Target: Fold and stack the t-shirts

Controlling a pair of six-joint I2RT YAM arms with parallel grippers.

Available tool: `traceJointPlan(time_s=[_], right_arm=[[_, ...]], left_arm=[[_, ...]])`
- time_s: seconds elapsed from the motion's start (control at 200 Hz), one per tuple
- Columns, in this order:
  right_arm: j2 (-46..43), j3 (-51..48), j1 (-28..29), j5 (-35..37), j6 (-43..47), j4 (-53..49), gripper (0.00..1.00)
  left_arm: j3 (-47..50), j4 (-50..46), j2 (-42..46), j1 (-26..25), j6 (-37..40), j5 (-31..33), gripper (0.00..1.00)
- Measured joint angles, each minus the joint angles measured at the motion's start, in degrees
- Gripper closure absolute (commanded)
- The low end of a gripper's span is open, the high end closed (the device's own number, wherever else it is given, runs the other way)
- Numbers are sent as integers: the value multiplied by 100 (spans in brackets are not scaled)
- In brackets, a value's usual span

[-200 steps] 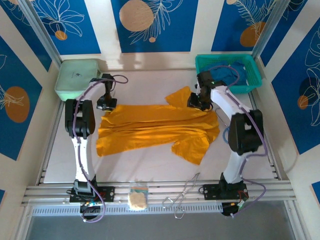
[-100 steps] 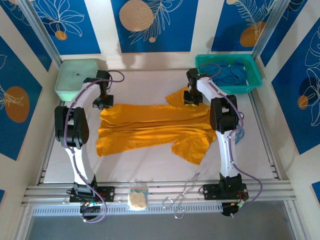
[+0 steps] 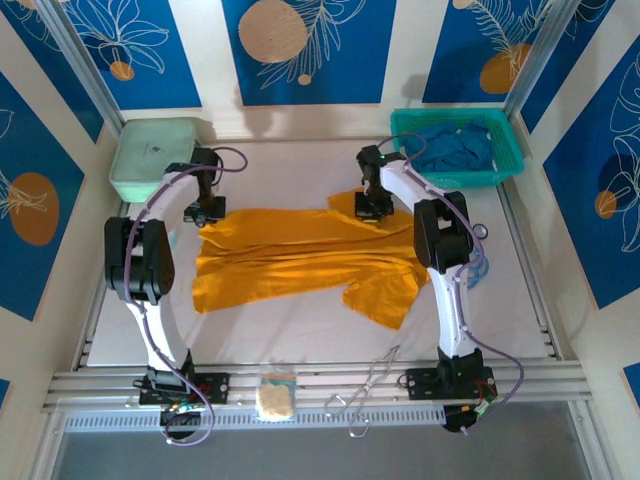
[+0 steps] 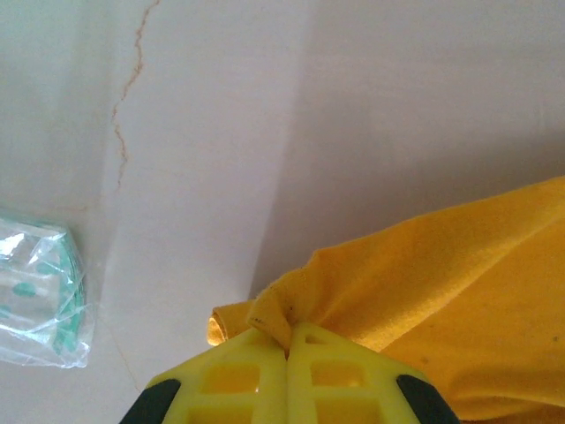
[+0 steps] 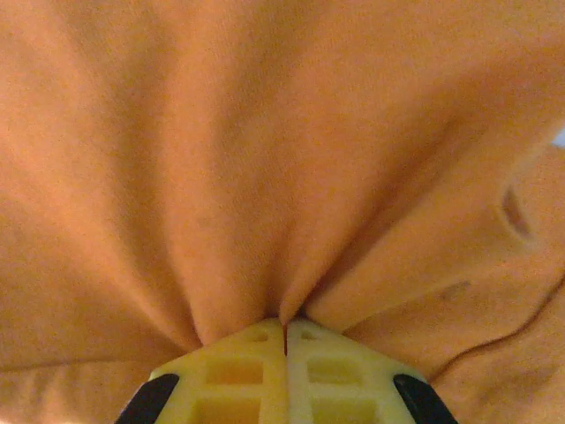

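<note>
orange t-shirt (image 3: pixel 310 255) flat mid-table, blue t-shirts (image 3: pixel 455 148) in basket (image 3: pixel 398 125) | left gripper (image 4: pixel 290 334) and right gripper (image 5: pixel 284 327) clamped on its far edge (left corner, sleeve side) | step: first fold, grip made | next: open right gripper to let go of the cloth

orange shirt (image 3: pixel 300 255): soft matt cloth of fine weave, creased, gathered into folds where the jaws pinch it.
blue shirts (image 3: pixel 460 148): matt cloth, crumpled, in the basket.
basket (image 3: pixel 480 177): teal plastic mesh with a slight sheen, behind the orange shirt's right end.
box (image 3: pixel 150 160): pale mint, smooth, faint sheen; material unclear.
counter (image 4: pixel 221 132): white, smooth, matt, with a thin brownish crack-like line.
bag (image 4: pixel 35 291): clear glossy film, crinkled, left of the orange shirt.
jaws: matt yellow plastic, moulded in open squares.
wire tool (image 3: pixel 368 395): thin shiny metal, in front of the orange shirt.
</note>
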State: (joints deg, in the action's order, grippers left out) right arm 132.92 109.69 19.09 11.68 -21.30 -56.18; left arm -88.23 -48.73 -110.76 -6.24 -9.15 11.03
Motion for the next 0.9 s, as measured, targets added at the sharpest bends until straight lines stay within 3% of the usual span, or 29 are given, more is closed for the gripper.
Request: traceJointPlan(time_s=[0.34, 0.82, 0.896], right_arm=[[-116, -31, 531, -20, -468, -378, 73], [179, 2367, -151, 232, 157, -1180, 66], [498, 2603, -269, 166, 284, -1193, 58]], left_arm=[[98, 9, 72, -17, 2, 153, 100], [98, 2, 319, -254, 2, 221, 100], [98, -11, 319, -269, 0, 234, 100]])
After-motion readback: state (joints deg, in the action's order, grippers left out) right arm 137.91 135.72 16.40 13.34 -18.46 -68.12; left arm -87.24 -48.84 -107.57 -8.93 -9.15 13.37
